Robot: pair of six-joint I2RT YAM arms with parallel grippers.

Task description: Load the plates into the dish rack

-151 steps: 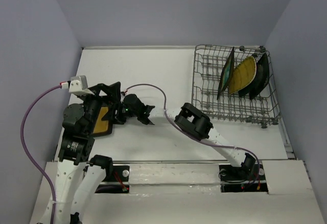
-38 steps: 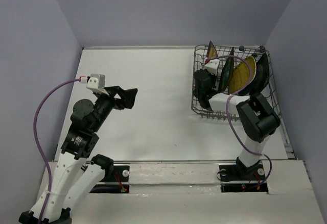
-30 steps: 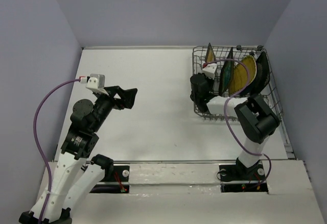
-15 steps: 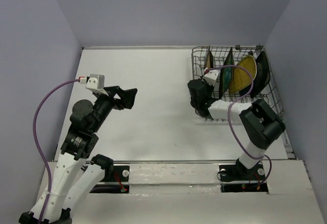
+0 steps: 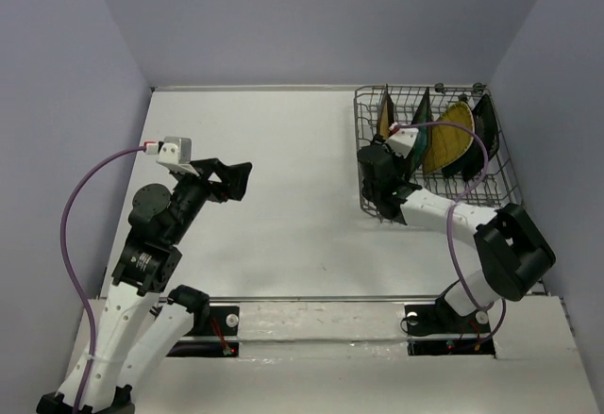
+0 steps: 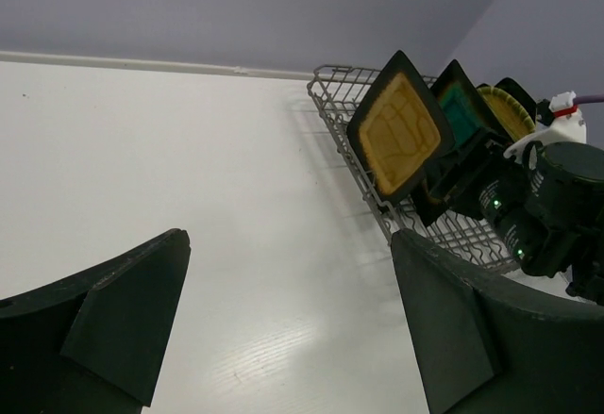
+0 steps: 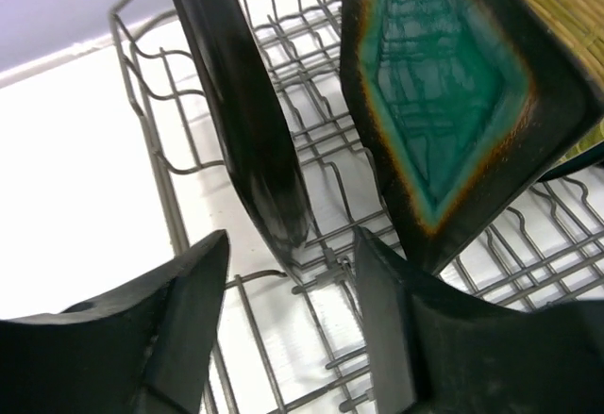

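Observation:
The grey wire dish rack (image 5: 500, 192) stands at the back right. In it stand the mustard-centre plate (image 5: 385, 118), the teal-centre plate (image 5: 419, 122), the yellow ribbed plate (image 5: 451, 139) and two darker plates (image 5: 483, 136) at the right end. My right gripper (image 5: 379, 186) is open over the rack's near-left corner. In the right wrist view its jaws (image 7: 293, 310) are spread, just short of the lower edge of the mustard-centre plate (image 7: 241, 103), beside the teal-centre plate (image 7: 444, 84). My left gripper (image 5: 236, 180) is open and empty above the table's left.
The left wrist view shows the rack (image 6: 332, 89), the mustard-centre plate (image 6: 398, 129) facing me, and the right arm's wrist (image 6: 557, 208) in front of the rack. The white table (image 5: 283, 140) ends at grey walls behind and at the sides.
The right gripper carried the mustard-centre plate from the left gripper into the rack's left slot, let go and drew back a little toward the near edge. The left arm has moved a little to the right.

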